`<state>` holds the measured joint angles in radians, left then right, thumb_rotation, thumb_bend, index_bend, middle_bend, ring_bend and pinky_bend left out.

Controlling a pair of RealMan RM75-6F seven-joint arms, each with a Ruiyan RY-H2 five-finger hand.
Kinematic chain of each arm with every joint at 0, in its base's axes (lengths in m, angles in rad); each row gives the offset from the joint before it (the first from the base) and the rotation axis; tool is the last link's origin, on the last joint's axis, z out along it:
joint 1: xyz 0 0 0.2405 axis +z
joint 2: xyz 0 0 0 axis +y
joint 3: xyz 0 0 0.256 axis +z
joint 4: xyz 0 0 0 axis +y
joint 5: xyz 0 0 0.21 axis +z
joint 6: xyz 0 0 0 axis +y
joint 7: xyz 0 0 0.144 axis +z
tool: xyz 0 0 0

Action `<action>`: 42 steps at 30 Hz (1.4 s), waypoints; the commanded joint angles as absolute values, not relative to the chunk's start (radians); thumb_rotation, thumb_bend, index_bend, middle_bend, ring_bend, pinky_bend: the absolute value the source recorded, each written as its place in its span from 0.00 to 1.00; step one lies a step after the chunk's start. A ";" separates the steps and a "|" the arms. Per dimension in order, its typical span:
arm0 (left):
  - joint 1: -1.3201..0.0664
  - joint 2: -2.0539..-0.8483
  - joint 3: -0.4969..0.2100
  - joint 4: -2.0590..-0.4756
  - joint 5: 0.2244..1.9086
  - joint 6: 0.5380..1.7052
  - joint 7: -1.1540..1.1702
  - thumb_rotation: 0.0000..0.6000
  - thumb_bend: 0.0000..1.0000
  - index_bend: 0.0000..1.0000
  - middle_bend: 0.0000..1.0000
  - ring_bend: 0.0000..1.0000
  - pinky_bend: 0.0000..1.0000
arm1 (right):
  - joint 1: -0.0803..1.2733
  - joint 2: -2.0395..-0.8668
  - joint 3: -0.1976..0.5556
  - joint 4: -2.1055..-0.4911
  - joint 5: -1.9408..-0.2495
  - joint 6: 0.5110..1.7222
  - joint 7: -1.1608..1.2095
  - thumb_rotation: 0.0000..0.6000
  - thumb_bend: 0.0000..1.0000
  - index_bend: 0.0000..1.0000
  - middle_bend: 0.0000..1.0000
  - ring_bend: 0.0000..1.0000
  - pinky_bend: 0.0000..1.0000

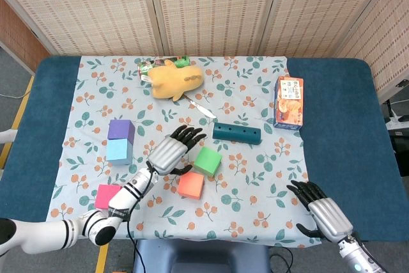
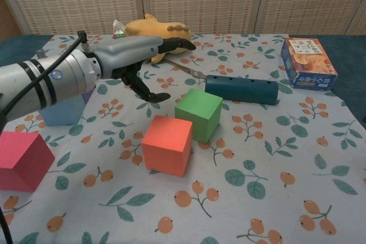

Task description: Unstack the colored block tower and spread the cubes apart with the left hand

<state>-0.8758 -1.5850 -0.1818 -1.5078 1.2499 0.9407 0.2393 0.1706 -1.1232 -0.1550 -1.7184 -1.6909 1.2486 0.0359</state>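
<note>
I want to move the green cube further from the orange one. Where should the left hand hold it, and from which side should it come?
Grip the green cube from above, fingers on two opposite upright faces. It sits flat, top face clear. The orange cube looks close against its near-left corner, so those faces probably leave less finger room. The left hand hovers open up-left of it.

Looks like a lab/test setup: table [image 1: 332,132] w/ blue cover & floral cloth [image 1: 249,183], woven screen panels [image 1: 211,7] behind, yellow floor tape [image 1: 19,113], loose cable at edge.
</note>
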 commanded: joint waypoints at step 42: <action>-0.525 -1.304 0.010 -1.403 1.254 0.998 0.192 1.00 0.35 0.13 0.17 0.16 0.06 | 0.165 -1.113 -0.157 -1.727 -1.698 1.270 0.045 1.00 0.19 0.00 0.00 0.00 0.00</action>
<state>-0.5236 -1.3019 0.0121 -1.4055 1.2558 1.0006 0.1897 0.1654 -1.1128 -0.1576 -1.7269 -1.6978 1.2700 0.0449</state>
